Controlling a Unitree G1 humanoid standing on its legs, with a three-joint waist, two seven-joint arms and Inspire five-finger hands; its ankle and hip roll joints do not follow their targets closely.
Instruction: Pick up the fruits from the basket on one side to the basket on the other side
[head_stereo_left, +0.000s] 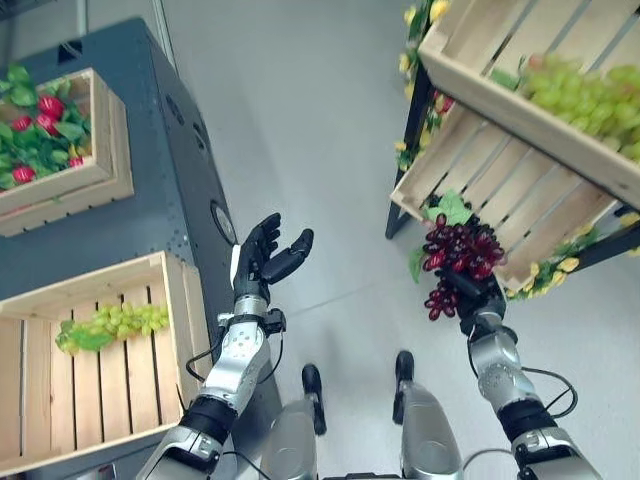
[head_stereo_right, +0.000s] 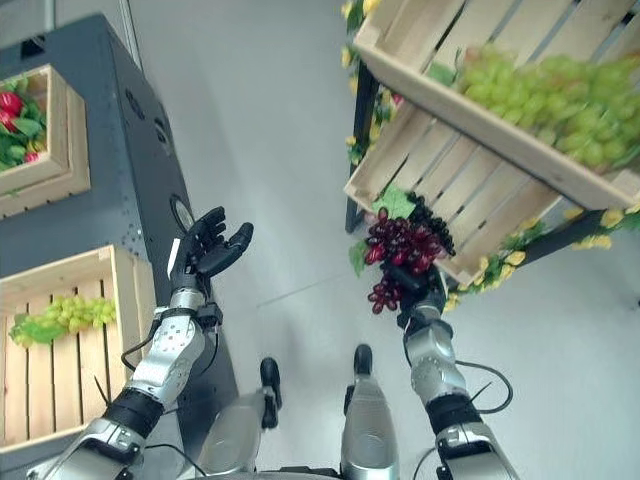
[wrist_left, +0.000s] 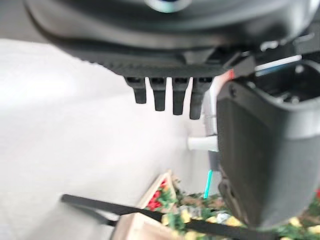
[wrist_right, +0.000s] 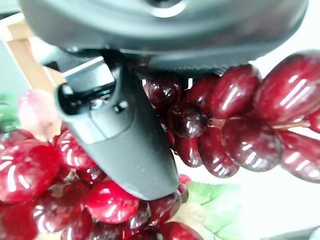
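While the left robot hand (head_stereo_left: 268, 252) lifts empty with fingers apart, the right robot hand (head_stereo_left: 484, 298) clamps red grapes (head_stereo_left: 455, 255).

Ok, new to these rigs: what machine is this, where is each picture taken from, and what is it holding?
It is a humanoid robot with two arms. The two wide pictures look down from its head; the two close ones are taken from its wrists. Its right hand is closed round a bunch of red grapes at the lower crate of a slanted rack on its right. Green grapes lie in the upper crate. Its left hand is open and empty, over the floor. On a dark table to its left, another crate holds more green grapes.
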